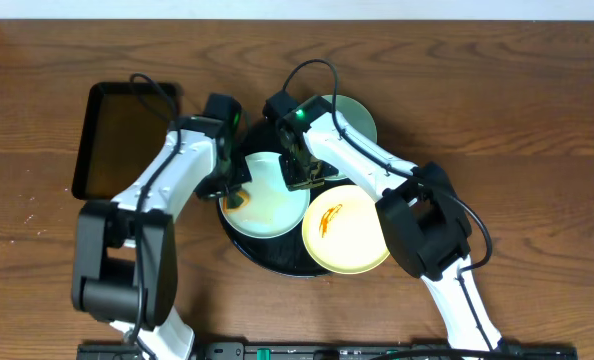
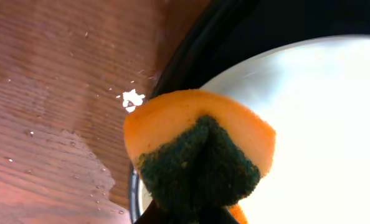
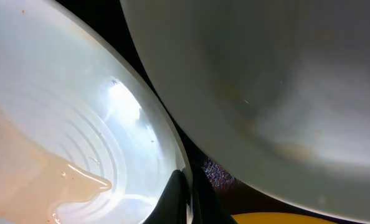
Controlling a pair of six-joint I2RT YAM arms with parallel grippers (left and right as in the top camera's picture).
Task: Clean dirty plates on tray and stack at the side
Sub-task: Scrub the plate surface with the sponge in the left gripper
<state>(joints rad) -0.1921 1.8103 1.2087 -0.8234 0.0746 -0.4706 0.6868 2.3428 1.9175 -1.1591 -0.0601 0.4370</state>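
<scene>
At far left the small rectangular tray [image 1: 117, 140] lies unused. Next, the left gripper [image 1: 234, 194] is squeezed tight on an orange sponge [image 2: 197, 155] with a green scouring face. The sponge sits at the left rim of the middle mint plate [image 1: 272, 200], which lies in the round black tray [image 1: 277, 262]. The right gripper [image 1: 305, 178] appears pinched on that plate's right rim, steadying it. The risk, as I judge it: hard scrubbing could lever the wet plate out of so thin a pinch, or shove it into the sauce-streaked yellow plate [image 1: 349, 232] lying across the tray's right edge. Only the left wrist view shows water [image 2: 66, 162] spilled on the table [image 2: 35, 56]. Only the right wrist view shows thin sauce [image 3: 23, 177] pooled in the plate and the second mint plate [image 3: 266, 81] crowding its rim.
</scene>
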